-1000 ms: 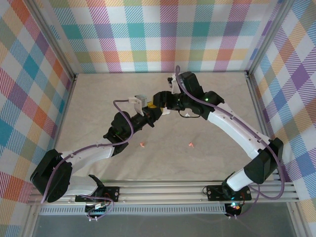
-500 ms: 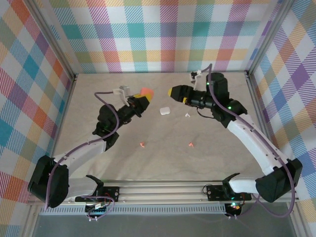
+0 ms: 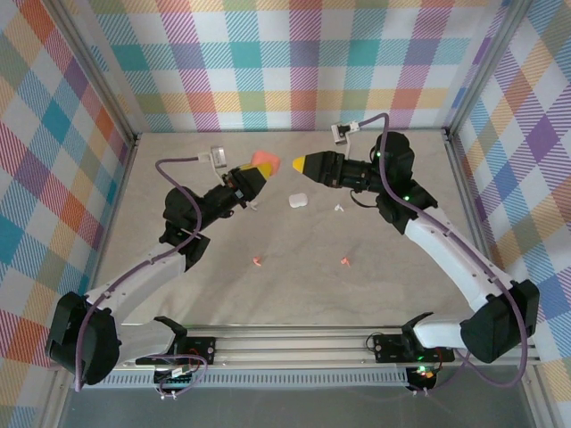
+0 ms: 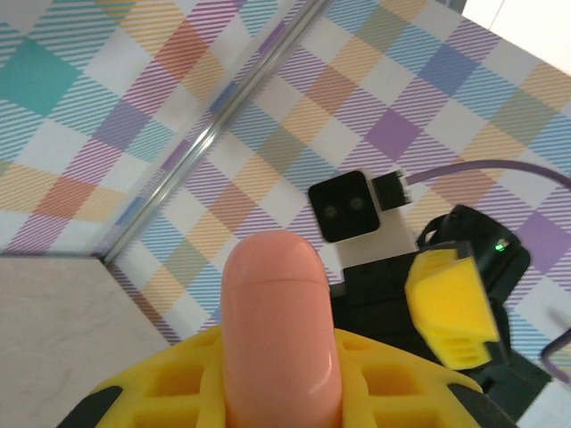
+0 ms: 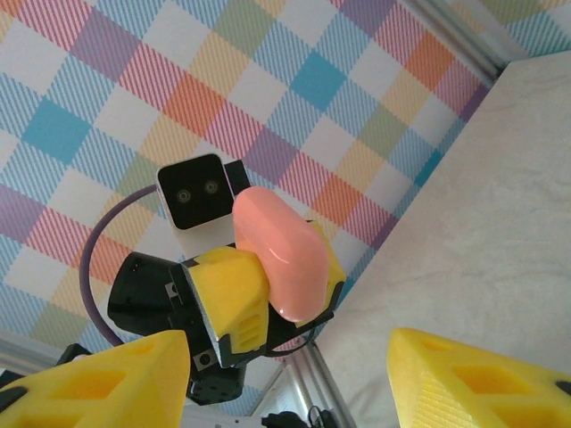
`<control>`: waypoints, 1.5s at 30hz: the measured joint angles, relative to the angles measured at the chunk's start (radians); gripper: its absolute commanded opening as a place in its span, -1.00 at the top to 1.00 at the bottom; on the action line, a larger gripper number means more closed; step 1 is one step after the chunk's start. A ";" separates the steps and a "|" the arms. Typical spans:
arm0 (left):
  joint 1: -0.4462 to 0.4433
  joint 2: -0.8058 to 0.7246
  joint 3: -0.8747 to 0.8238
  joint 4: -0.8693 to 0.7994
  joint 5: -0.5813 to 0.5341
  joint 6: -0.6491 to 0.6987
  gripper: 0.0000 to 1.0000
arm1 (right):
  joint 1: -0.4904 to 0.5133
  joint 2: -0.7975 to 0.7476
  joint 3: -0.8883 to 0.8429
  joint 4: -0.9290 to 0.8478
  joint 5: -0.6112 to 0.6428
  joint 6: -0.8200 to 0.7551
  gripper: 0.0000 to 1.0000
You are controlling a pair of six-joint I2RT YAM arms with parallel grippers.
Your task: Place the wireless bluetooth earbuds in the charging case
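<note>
Illumination is bright, even and diffuse, casting only faint soft shadows on the table [image 3: 294,299], with a small glare streak on the pink case [image 4: 277,330] and the close-range yellow fingers [image 5: 473,383] rendered slightly soft.

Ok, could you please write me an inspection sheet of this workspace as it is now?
Surface: beige table, mostly bare.
Job's things: pink case held above the table; white case, pink earbuds and two white earbuds lying on it.
Clutter: nothing seen.
Grippers: left gripper shut on pink case; right gripper open, empty.
Cables: purple cables along both arms.
Surroundings: plaid walls, metal frame.
</note>
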 measured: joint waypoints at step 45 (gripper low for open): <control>-0.013 0.068 0.056 0.062 0.064 -0.135 0.40 | 0.041 0.129 0.022 0.214 -0.091 0.075 0.64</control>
